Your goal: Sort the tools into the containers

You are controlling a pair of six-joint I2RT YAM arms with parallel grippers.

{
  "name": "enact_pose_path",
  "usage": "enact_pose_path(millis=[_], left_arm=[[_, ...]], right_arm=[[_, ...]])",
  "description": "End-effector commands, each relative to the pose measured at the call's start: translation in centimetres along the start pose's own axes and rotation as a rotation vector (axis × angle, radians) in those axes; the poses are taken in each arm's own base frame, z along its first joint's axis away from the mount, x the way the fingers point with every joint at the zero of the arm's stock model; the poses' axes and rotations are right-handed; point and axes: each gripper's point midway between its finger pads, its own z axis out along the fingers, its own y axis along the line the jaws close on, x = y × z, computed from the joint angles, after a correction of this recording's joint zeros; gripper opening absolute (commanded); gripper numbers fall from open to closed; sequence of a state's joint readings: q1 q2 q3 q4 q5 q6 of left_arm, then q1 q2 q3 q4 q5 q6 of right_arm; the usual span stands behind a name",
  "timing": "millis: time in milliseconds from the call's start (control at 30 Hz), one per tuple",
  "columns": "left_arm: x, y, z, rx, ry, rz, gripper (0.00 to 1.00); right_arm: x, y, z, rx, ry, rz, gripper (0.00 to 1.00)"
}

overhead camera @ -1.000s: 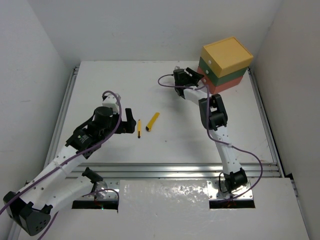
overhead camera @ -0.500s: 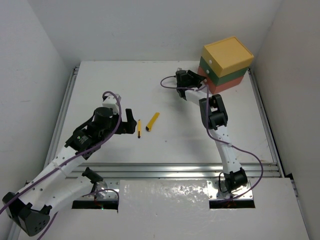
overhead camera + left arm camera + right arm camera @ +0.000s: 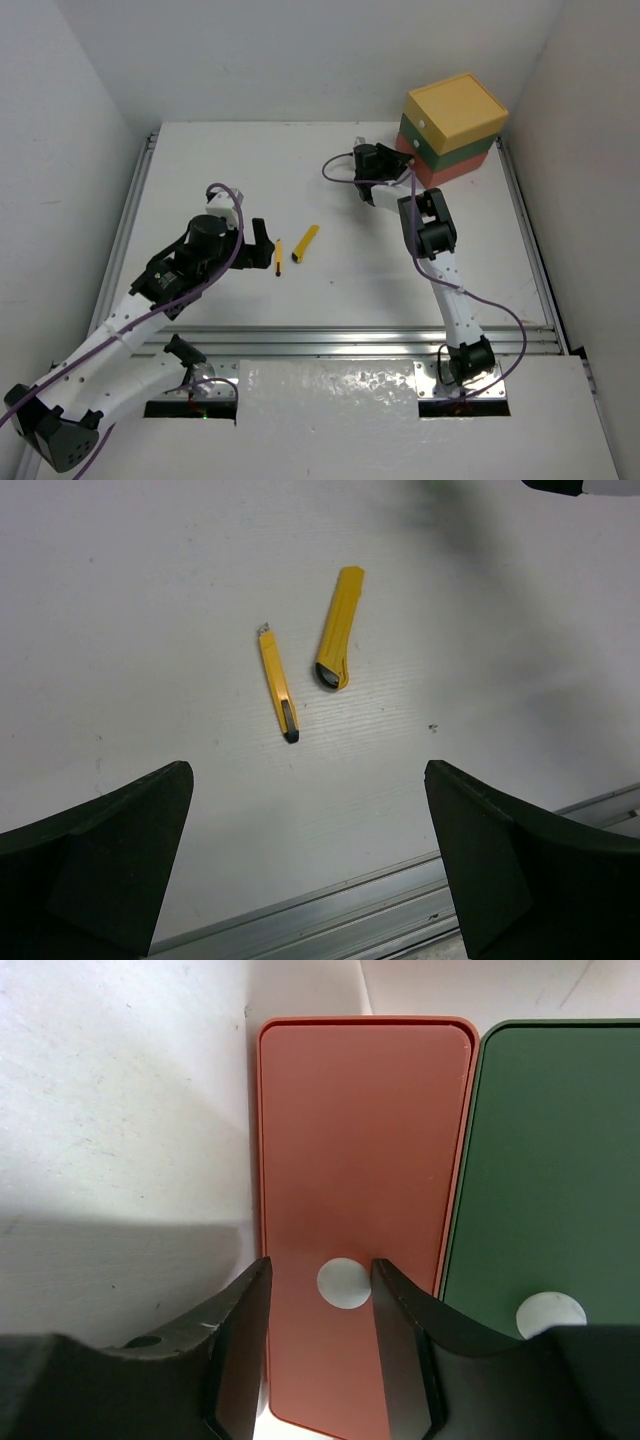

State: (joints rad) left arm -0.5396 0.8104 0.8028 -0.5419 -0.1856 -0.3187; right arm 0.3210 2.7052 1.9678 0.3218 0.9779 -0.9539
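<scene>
The containers are a stack of three drawers at the far right: yellow (image 3: 455,106) on top, green (image 3: 448,148) in the middle, red-orange (image 3: 440,170) at the bottom. My right gripper (image 3: 392,160) is open at the red-orange drawer's front (image 3: 360,1150). Its jaws stand either side of the white knob (image 3: 343,1283), with a gap on the left side. A thin yellow-black cutter (image 3: 278,256) and a flat yellow cutter (image 3: 306,243) lie mid-table. My left gripper (image 3: 258,243) is open and empty, just left of them and above the table. The other tools are out of view.
The green drawer front (image 3: 560,1160) and its white knob (image 3: 550,1315) sit right of the red one in the right wrist view. An aluminium rail (image 3: 330,915) runs along the near table edge. White walls enclose the table on three sides.
My right gripper has dropped slightly and settled at the red-orange drawer's knob. The left arm and both yellow tools have hardly moved.
</scene>
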Motion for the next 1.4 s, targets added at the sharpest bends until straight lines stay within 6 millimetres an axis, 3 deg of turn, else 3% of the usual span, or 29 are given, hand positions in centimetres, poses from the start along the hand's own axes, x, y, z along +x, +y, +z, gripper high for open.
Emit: enact_pose_path(millis=[0,67,400,433,800,1000,1367], left_arm=[[-1.3,-1.1,-0.5,0.048,-0.059,0.006,1.0],[-1.3,-1.1,-0.5,0.05,-0.06,0.007,1.0],[-1.3,-1.3,-0.5,0.056,-0.059,0.008,1.0],[-1.3,-1.3,-0.5,0.057,-0.059,0.01,1.0],[-1.3,-1.4,-0.6,0.066,-0.061,0.011,1.0],[-1.4,-1.6,-0.7,0.072,-0.064,0.013,1.0],[-1.7,-1.7,-1.2,0.082,-0.083,0.01,1.0]], right_arm=[[1.3,-2.4,0.5,0.064,0.043,0.02,0.45],[1.4,-2.3,0.6,0.065,0.046,0.032,0.38],[2.3,-3.0,1.0,0.087,0.068,0.02,0.37],[2.4,-3.1,1.0,0.092,0.069,0.017,0.28],[2.2,-4.6,0.8,0.132,0.061,0.025,0.17],[2.0,-4.4,-0.2,0.125,0.05,0.054,0.12],[0.2,-4.8,-4.7,0.118,0.006,0.128,0.1]])
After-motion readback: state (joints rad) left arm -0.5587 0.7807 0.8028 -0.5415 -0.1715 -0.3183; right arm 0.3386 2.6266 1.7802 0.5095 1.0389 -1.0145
